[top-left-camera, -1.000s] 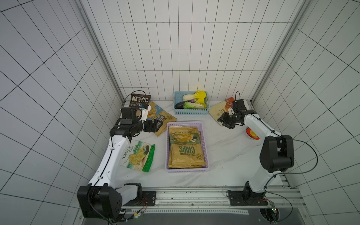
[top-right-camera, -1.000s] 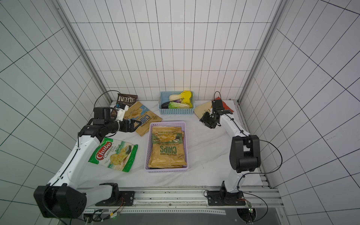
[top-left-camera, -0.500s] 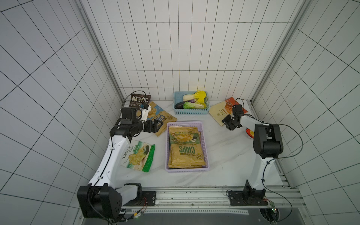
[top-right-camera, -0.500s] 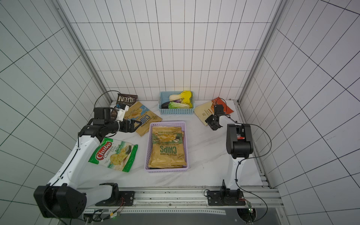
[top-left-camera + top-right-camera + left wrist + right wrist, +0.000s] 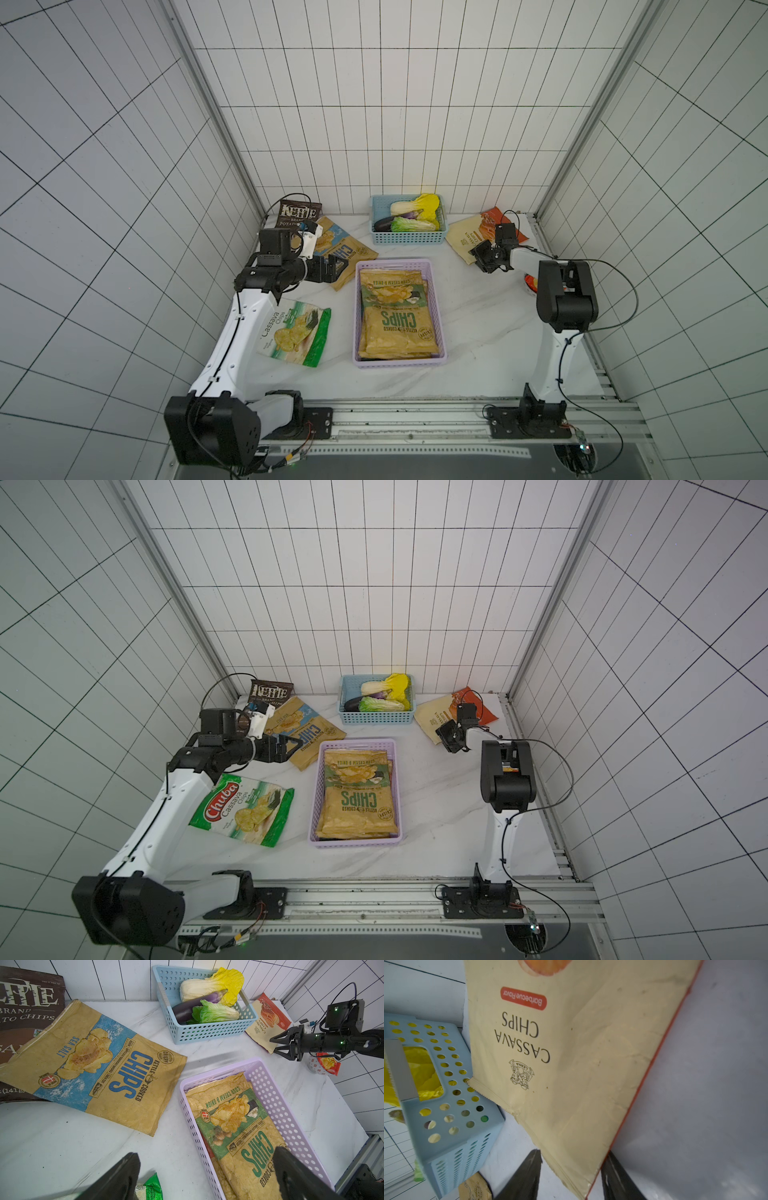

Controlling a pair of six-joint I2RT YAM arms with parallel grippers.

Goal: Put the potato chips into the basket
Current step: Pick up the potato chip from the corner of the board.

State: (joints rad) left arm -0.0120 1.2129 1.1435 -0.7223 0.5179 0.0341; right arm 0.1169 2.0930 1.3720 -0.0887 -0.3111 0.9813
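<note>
The lilac basket (image 5: 398, 362) (image 5: 353, 843) (image 5: 270, 1088) sits mid-table and holds a stack of potato chips, topped by a green-labelled kraft bag (image 5: 395, 316) (image 5: 239, 1126). Outside it lie a blue-labelled kraft bag (image 5: 353, 257) (image 5: 99, 1068), a dark brown Kettle bag (image 5: 299, 212), a white-green cassava bag (image 5: 297, 332) (image 5: 245, 808) and a cream cassava bag (image 5: 465, 237) (image 5: 571, 1053). My left gripper (image 5: 336, 266) (image 5: 205, 1152) hangs open and empty between the blue-labelled bag and the basket. My right gripper (image 5: 478, 259) (image 5: 573, 1153) is half shut, its fingers astride the cream bag's near corner.
A light blue basket (image 5: 407, 240) of toy vegetables stands at the back wall, close beside the cream bag. A small cup with a red-labelled packet (image 5: 322, 1064) sits by the right wall under the right arm. Tiled walls close three sides; a rail runs along the front.
The right arm's elbow has folded in and risen above its base, while its gripper came down to the cream bag's corner. The left arm has not moved.
</note>
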